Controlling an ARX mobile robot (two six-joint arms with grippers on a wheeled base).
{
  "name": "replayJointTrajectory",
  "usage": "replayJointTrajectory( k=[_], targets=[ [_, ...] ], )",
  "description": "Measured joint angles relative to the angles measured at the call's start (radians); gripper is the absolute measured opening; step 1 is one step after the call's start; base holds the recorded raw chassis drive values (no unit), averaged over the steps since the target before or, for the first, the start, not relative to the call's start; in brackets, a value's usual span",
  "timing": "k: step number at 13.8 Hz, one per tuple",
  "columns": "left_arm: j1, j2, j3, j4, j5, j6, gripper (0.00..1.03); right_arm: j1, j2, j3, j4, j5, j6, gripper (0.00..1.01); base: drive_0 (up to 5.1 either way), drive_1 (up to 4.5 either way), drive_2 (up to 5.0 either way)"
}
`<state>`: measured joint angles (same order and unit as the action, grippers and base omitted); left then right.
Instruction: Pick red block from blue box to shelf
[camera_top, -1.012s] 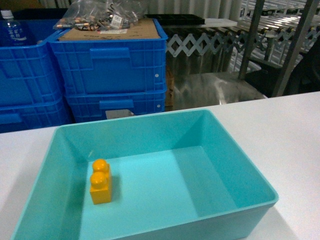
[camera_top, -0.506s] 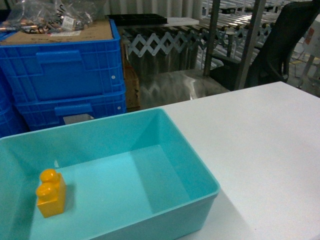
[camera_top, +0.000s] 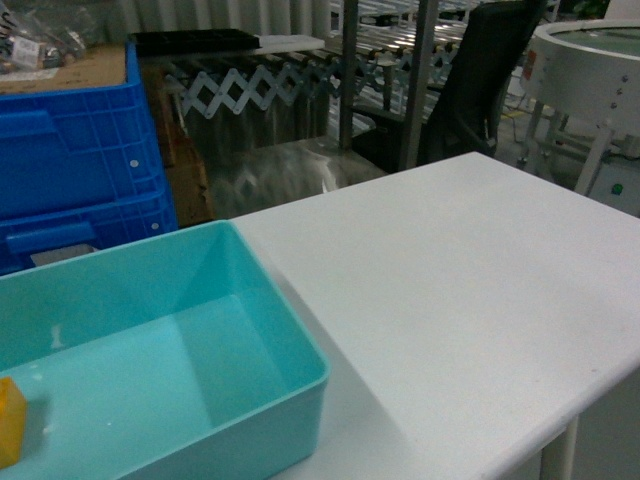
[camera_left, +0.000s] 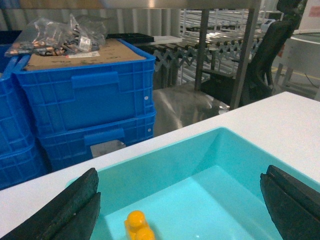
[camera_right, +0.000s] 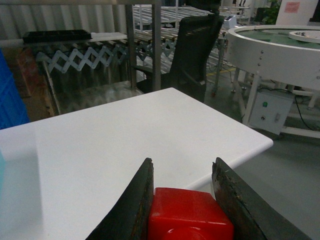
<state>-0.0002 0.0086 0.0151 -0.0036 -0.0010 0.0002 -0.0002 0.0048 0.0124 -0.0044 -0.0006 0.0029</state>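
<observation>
Head view: the scene has swung left since a second ago, so the blue box (camera_top: 160, 350) now sits at the lower left, with bare white tabletop (camera_top: 460, 290) and steel shelf (camera_top: 415, 80) posts ahead; the base seems to be turning toward the rack.

Left wrist view: the left end effector (camera_left: 180, 200) hangs spread wide over the box and its yellow-orange brick (camera_left: 138, 225).

Right wrist view: the right end effector (camera_right: 185, 200) is clamped on the red block (camera_right: 190, 217), already out of the box.

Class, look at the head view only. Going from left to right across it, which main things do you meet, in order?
Yellow brick → blue box → white table → round white conveyor table.
</observation>
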Motion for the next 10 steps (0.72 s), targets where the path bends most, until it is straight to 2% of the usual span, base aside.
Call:
replayJointTrajectory(
  k=[10],
  targets=[
    [0.0, 0.0, 0.0, 0.0, 0.0, 0.0, 0.98, 0.0, 0.0, 0.0, 0.0, 0.0, 0.0, 0.29, -1.6, -1.59, -1.6]
  ],
)
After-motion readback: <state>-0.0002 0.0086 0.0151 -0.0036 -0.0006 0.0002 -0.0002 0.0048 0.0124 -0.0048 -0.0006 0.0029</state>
